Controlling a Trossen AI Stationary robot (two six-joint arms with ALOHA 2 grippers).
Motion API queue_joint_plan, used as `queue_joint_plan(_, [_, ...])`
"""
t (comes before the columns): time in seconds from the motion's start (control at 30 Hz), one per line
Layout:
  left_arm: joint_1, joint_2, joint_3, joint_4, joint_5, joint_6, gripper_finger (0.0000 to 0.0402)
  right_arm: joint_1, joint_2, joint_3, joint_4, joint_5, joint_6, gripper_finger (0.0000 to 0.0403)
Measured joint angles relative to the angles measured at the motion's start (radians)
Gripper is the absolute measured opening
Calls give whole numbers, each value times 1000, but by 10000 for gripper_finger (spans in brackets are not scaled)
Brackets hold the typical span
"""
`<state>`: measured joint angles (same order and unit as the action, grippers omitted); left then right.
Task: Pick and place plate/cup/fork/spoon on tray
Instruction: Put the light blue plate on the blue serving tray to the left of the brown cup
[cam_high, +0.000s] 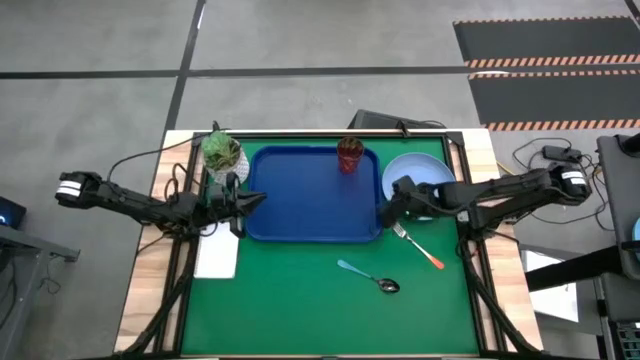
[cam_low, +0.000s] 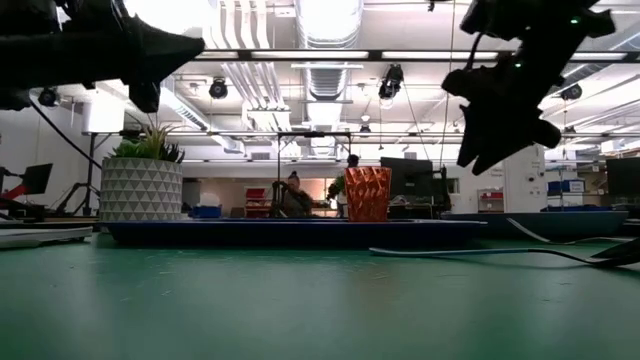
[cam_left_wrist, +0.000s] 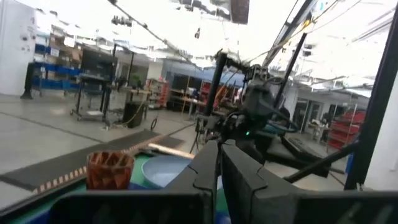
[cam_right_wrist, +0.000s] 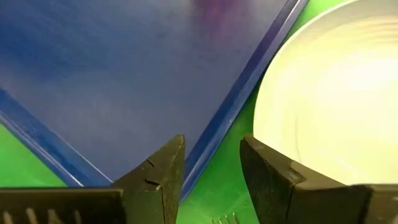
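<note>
Overhead: tray (cam_high: 300, 205) sits mid-table with the cup (cam_high: 350, 155) upright at its far right corner. Plate (cam_high: 415, 178) lies on the green mat (cam_high: 300, 300) just right of the tray. Fork (cam_high: 418, 246) lies diagonally, tines toward the tray, orange handle away. Spoon (cam_high: 368, 277) also diagonal, bowl pointing right, teal handle left. Right gripper (cam_high: 388, 207) hovers between tray edge and plate; left gripper (cam_high: 255, 200) at the tray's left edge by the plant pot (cam_high: 222, 153).

Low view: cup (cam_low: 367, 194) stands on the tray (cam_low: 300, 232).

Left wrist: fingers (cam_left_wrist: 208, 168) pressed together, probably empty.

Right wrist: fingers (cam_right_wrist: 163, 168) parted, empty, over the tray rim (cam_right_wrist: 242, 81) and plate (cam_right_wrist: 329, 93).
</note>
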<state>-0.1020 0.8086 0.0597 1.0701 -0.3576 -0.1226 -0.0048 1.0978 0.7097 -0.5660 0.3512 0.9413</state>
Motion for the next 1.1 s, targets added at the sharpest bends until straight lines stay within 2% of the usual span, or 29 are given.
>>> queue_joint_plan(0.17, [0, 3, 3, 5, 0, -3, 2, -90, 72, 33, -32, -93, -124, 141])
queue_joint_plan(0.33, [0, 3, 0, 2, 0, -79, 2, -134, 120, 36, -57, -173, -231, 141])
queue_joint_plan(0.53, [0, 13, 0, -2, 0, -80, 2, -140, 144, 35, -73, -168, -247, 141])
queue_joint_plan(0.7, [0, 26, 0, -4, 1, -80, 2, -140, 177, 30, -73, -116, -245, 141])
queue_joint_plan(1.1, [0, 34, 0, -3, 1, -81, 2, -140, 290, 27, -65, -115, -233, 138])
